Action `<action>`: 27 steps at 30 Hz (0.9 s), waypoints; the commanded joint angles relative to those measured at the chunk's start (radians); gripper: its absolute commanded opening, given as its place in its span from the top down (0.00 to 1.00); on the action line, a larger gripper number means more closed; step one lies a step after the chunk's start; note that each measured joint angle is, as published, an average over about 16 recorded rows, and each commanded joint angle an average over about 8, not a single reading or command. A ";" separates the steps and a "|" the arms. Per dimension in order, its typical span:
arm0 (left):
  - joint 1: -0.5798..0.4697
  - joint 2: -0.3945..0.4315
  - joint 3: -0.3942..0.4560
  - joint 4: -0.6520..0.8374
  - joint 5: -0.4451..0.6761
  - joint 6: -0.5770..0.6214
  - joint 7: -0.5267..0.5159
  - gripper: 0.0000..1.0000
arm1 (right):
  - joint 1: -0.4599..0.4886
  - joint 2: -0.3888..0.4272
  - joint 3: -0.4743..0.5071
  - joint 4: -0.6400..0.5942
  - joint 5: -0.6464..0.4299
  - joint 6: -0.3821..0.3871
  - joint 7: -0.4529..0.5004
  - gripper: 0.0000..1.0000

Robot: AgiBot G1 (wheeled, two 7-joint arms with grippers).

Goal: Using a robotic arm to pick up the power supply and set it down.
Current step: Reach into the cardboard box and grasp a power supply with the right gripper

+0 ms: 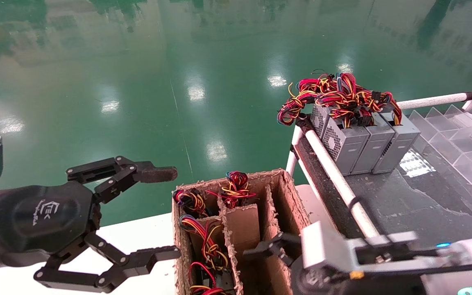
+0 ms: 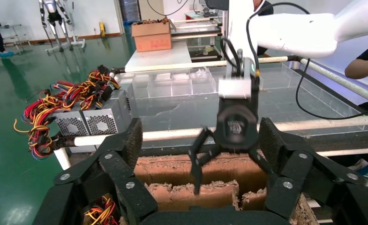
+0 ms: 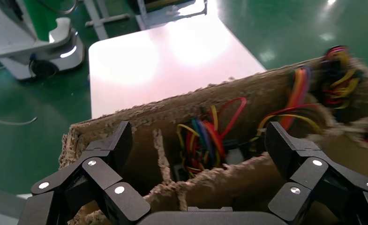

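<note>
A brown cardboard divider box stands at the white table's front edge. Its compartments hold power supplies whose red, yellow and blue wire bundles stick out. My right gripper hovers open over the box's right compartments with nothing between its fingers. In the right wrist view the open right gripper frames a wire bundle down in one compartment. My left gripper is open and empty just left of the box. From the left wrist, the left gripper faces the box and the right gripper.
Several grey power supplies with tangled wires stand side by side on a black rack table at the right, edged by white rails. Clear plastic dividers sit to the right of them. Green floor lies beyond.
</note>
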 commanded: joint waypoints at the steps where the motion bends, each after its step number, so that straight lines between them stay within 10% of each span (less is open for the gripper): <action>1: 0.000 0.000 0.000 0.000 0.000 0.000 0.000 0.00 | -0.002 -0.021 -0.016 0.005 -0.023 0.008 0.000 0.15; 7: 0.000 0.000 0.000 0.000 0.000 0.000 0.000 0.00 | -0.025 -0.066 -0.040 0.041 -0.096 0.070 -0.035 0.90; 9: 0.000 0.000 0.000 0.000 0.000 0.000 0.000 0.00 | -0.033 -0.077 -0.044 0.051 -0.115 0.092 -0.048 1.00; 27: 0.000 0.000 0.000 0.000 0.000 0.000 0.000 0.00 | -0.063 -0.137 -0.072 0.048 -0.201 0.180 -0.067 1.00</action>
